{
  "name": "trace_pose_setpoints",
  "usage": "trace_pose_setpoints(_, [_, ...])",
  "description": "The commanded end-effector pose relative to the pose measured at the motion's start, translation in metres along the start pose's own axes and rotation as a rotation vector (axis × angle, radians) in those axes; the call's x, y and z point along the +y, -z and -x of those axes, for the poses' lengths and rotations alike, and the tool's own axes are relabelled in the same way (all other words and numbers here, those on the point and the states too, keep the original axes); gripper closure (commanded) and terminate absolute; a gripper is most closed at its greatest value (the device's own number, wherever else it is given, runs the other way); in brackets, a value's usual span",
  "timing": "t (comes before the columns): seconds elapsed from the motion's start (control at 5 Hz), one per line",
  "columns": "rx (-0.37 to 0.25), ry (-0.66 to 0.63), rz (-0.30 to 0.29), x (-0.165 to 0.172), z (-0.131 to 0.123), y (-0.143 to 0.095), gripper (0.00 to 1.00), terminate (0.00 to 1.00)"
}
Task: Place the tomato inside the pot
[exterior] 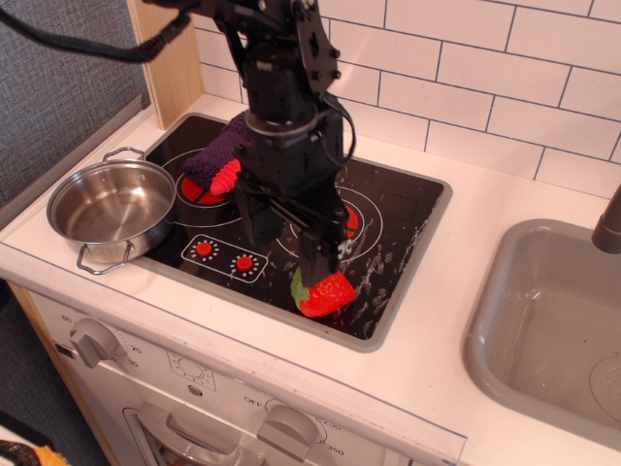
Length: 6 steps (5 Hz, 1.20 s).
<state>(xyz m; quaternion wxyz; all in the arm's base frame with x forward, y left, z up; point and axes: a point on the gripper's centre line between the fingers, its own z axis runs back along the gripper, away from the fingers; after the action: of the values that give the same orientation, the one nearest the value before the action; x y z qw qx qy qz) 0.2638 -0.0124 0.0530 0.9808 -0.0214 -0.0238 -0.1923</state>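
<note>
The tomato (327,295), a glossy red strawberry-shaped toy with a green cap, lies on the black stove top (398,218) near its front edge. My gripper (284,245) is open and empty, pointing down just behind and above the tomato. One fingertip (320,260) hides the tomato's upper left part. The pot (110,206), shiny steel with wire loop handles, stands empty at the stove's left edge, well to the left of the gripper.
A purple cloth (218,152) with a red ribbed spoon handle (226,175) lies on the back left burner, partly hidden by the arm. A grey sink (548,325) sits at the right. White tiled wall behind; a wooden panel at the back left.
</note>
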Motion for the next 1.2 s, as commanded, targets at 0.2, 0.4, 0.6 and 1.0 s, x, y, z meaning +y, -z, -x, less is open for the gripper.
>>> trace_pose_setpoints(0.2, [0.046,0.027,0.002,-0.012,-0.004,0.027,0.0,0.0])
trace_pose_setpoints(0.4, [0.027,0.023,0.016,-0.012,-0.005,0.026,1.0,0.0])
trace_pose_setpoints(0.6, [0.002,0.02,0.021,-0.008,-0.008,0.014,1.0,0.0])
trace_pose_setpoints(1.0, [-0.135,-0.154,-0.02,0.05,-0.001,-0.046,1.0,0.0])
